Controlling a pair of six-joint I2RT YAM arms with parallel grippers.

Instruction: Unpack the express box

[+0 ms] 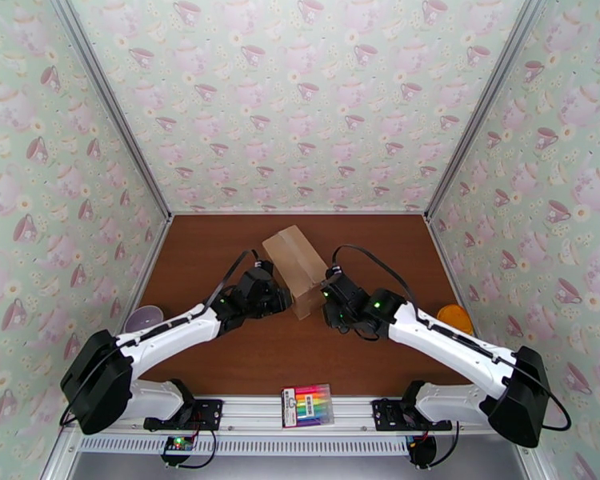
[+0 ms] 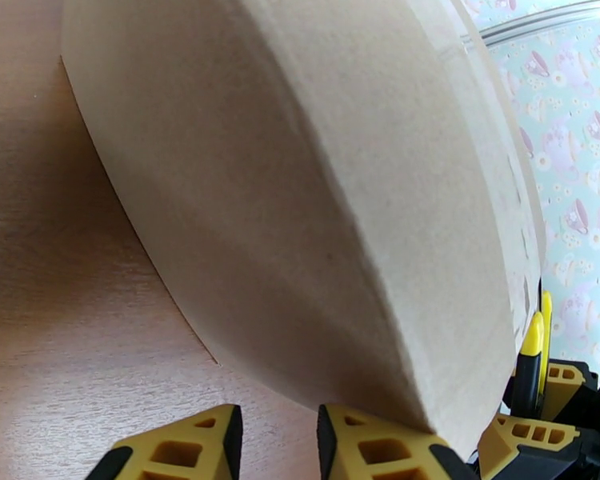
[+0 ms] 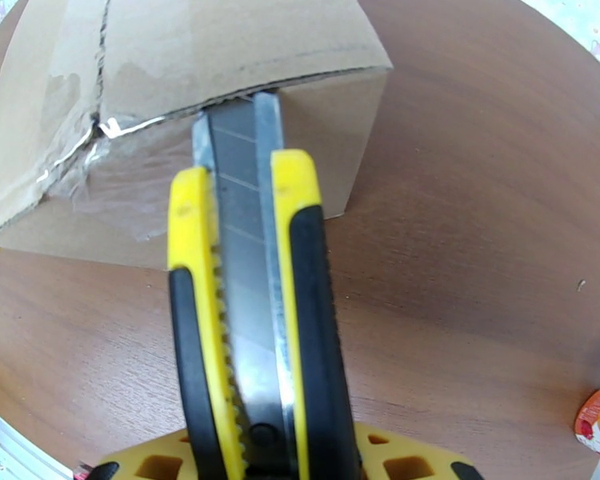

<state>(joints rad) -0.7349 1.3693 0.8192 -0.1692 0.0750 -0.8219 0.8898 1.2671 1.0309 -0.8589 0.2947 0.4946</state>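
Right gripper (image 1: 329,301) is clamped on a yellow-and-black utility knife (image 3: 252,258) with the blade out. The tip is at the edge where a top flap meets the end face of the express box (image 1: 296,264), just right of the clear tape (image 3: 100,166). The box sits mid-table on the brown table (image 1: 220,354), skewed, between my two grippers, flap side up. Left gripper (image 1: 278,301) is at the box's near left corner. In the wrist view its fingers (image 2: 180,450) are a narrow gap apart with nothing between them. The box corner is right over the right-hand finger, contact unclear. Marker pack (image 1: 308,406) lies on the front rail between my bases. Lilac cup (image 1: 144,320) at the left table edge, orange object (image 1: 456,318) at the right.
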